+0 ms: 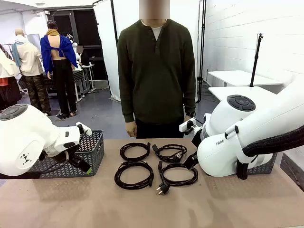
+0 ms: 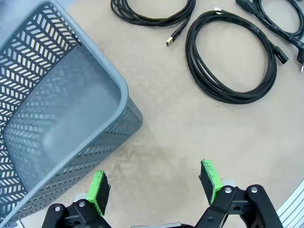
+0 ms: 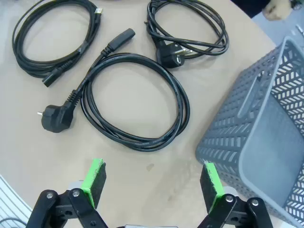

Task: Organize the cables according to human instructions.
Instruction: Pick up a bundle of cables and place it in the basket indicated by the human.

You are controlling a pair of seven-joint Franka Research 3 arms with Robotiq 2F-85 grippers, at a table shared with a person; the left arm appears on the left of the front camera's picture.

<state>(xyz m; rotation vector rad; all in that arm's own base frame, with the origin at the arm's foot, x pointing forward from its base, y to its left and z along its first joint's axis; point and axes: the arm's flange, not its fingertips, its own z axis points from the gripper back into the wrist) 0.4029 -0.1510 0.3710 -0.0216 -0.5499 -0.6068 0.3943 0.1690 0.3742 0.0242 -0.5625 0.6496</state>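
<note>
- My left claw and right claw both hang spread, empty, above the table.
- Four cables lie coiled at 12 o'clock, between the left basket at 9 and right basket at 3.
- They look light and floppy; I'd pinch several bundled loops, avoiding the chunky plug.
- The human stands beyond, at 12.

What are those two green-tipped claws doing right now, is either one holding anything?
Left gripper: open, holding nothing.
Right gripper: open, holding nothing.
</note>
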